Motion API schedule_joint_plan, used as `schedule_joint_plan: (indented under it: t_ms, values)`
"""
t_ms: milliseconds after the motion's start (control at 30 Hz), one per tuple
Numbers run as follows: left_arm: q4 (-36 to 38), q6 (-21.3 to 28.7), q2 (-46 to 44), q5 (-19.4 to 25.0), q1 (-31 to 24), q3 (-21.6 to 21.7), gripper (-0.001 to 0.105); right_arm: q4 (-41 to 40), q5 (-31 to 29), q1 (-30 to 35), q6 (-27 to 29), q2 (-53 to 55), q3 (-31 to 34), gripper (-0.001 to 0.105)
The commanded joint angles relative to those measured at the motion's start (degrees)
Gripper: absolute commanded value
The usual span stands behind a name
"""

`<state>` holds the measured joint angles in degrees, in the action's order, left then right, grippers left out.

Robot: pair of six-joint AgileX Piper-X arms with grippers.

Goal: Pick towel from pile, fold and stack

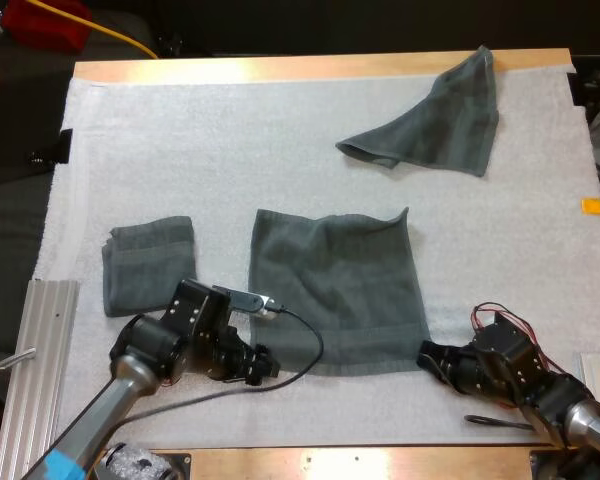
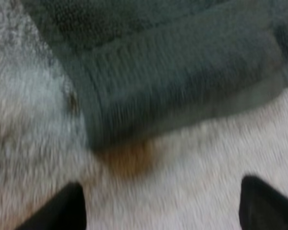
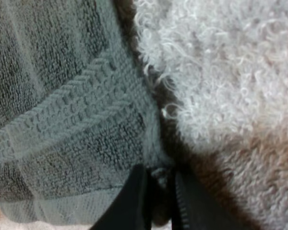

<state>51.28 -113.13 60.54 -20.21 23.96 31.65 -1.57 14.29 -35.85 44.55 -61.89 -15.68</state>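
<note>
Both pincers at the near edge of the spread towel [image 1: 335, 285]: right one gripping, left one open.
The spread towel lies flat in the middle of the white mat [image 1: 230, 150]. The left pincer [image 1: 258, 366] hovers just off its near-left corner, fingers [image 2: 62, 211] wide apart and clear of the cloth (bare mat between them). The right pincer [image 1: 428, 358] is at the near-right corner, fingers [image 3: 132, 203] almost together with the towel's hem pinched between them. The folded towel [image 1: 150, 262] lies left of the spread one, apart from it. The crumpled towel [image 1: 430, 120] sits far right on the mat, reaching the desk [image 1: 280, 68] edge.
</note>
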Motion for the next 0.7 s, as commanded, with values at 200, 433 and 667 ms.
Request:
schedule_joint_plan:
  t_ms: [200,433,667]
  values:
    - [-6.15,0.73,7.22,0.08,0.01,-0.04,0.064,-2.55,1.35,0.23,0.63,-0.31,0.2,0.002]
    - [-9.52,0.89,11.84,1.18,0.01,-0.04,0.064,-2.55,1.85,0.23,0.63,-0.31,0.2,0.002]
    - [-12.54,1.59,15.56,1.17,0.01,-0.04,0.064,-2.55,2.26,0.23,0.63,-0.31,0.2,0.002]
